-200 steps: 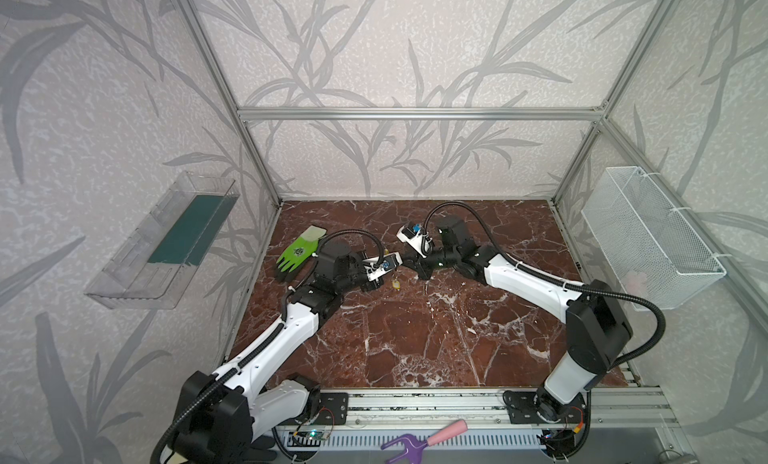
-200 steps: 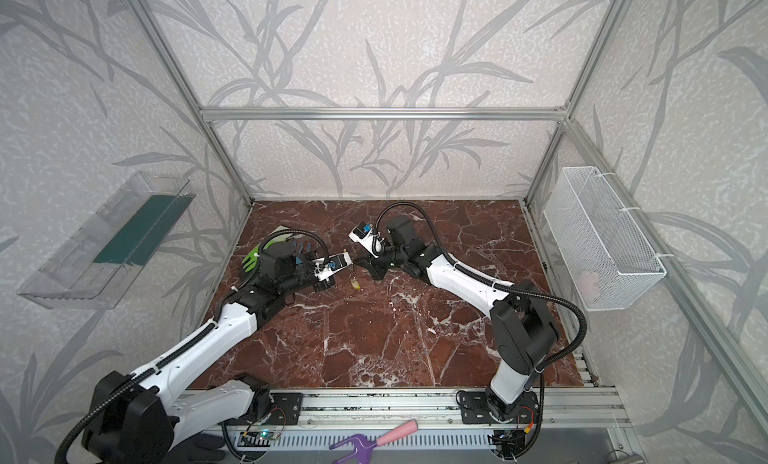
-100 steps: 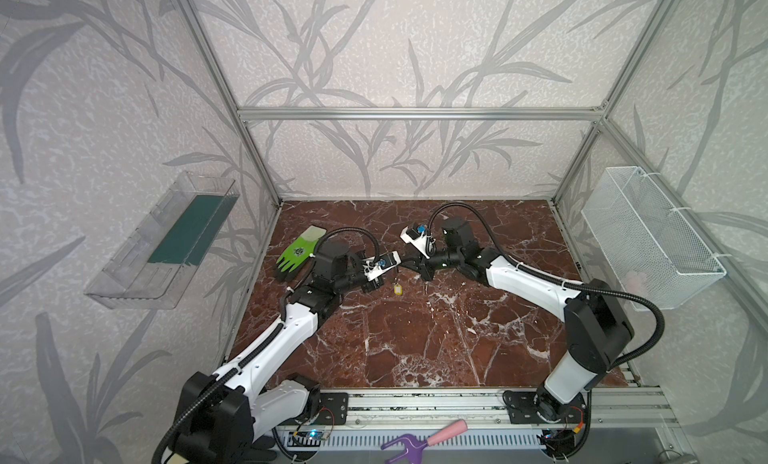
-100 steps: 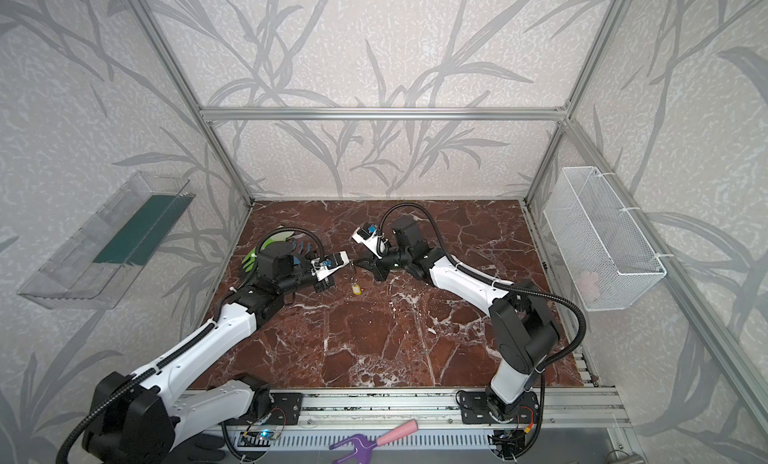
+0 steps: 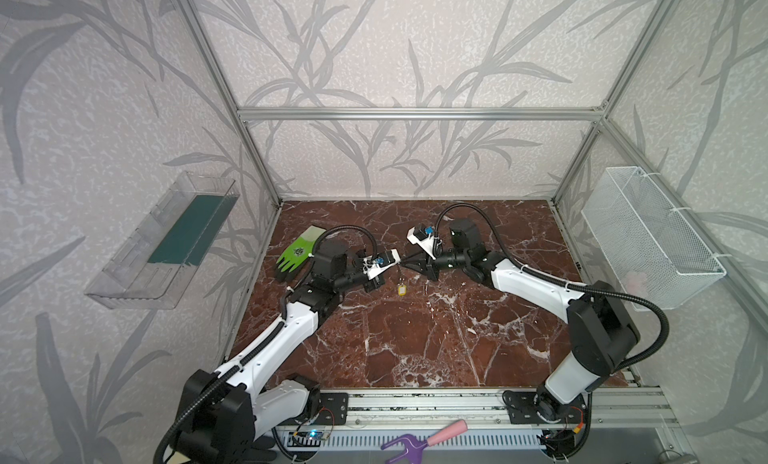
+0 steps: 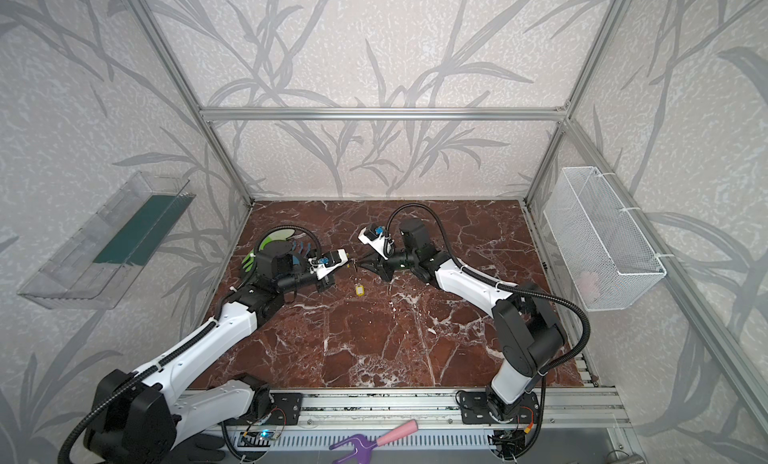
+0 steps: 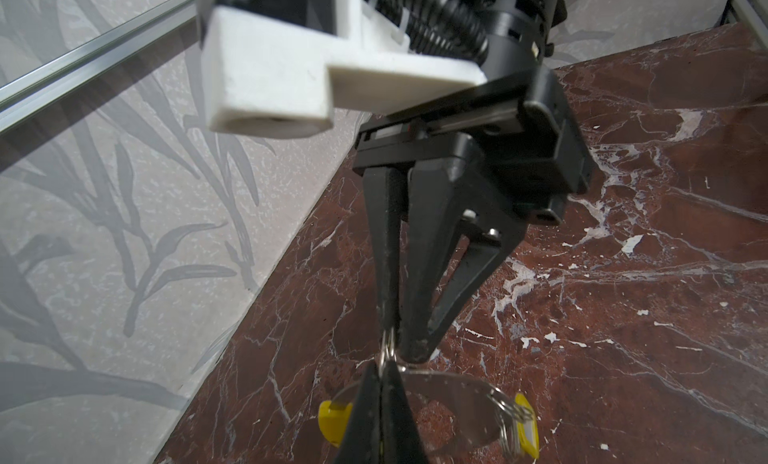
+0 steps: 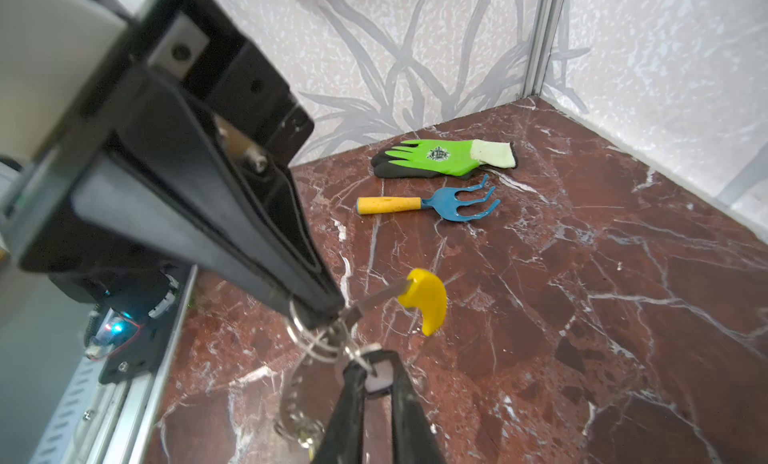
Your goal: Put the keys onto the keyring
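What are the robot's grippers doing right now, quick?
Left gripper: shut on the keyring.
Right gripper: jaws a little open, key between them.

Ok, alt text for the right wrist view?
The left end effector pinches the keyring, small silver rings with yellow-ended pieces hanging from them, above the marble table; the right end effector, fingers parted, flanks a key fob. Behind lie a green glove and blue rake.
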Robot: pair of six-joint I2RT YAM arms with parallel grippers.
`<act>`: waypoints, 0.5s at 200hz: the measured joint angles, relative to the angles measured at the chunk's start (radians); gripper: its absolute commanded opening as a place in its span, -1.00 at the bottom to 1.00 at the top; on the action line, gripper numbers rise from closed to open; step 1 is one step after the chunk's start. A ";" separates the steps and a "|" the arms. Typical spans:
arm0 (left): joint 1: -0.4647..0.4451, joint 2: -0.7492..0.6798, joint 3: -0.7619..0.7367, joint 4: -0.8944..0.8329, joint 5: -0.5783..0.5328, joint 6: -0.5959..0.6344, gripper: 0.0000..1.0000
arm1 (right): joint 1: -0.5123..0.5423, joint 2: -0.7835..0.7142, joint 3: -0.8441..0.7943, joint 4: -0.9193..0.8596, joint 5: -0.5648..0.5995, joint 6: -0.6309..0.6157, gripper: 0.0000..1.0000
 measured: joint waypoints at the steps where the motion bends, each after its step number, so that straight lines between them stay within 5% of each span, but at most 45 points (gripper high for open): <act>1: 0.000 0.000 0.000 0.001 0.001 -0.001 -1.00 | -0.001 -0.002 -0.003 0.001 0.001 -0.002 -0.43; 48: 0.000 0.031 0.002 0.063 0.058 -0.058 -1.00 | -0.048 -0.127 -0.166 0.119 0.005 -0.138 -0.37; 100: 0.000 0.061 0.003 0.106 0.108 -0.104 -1.00 | -0.046 -0.138 -0.151 0.239 -0.059 -0.179 -0.52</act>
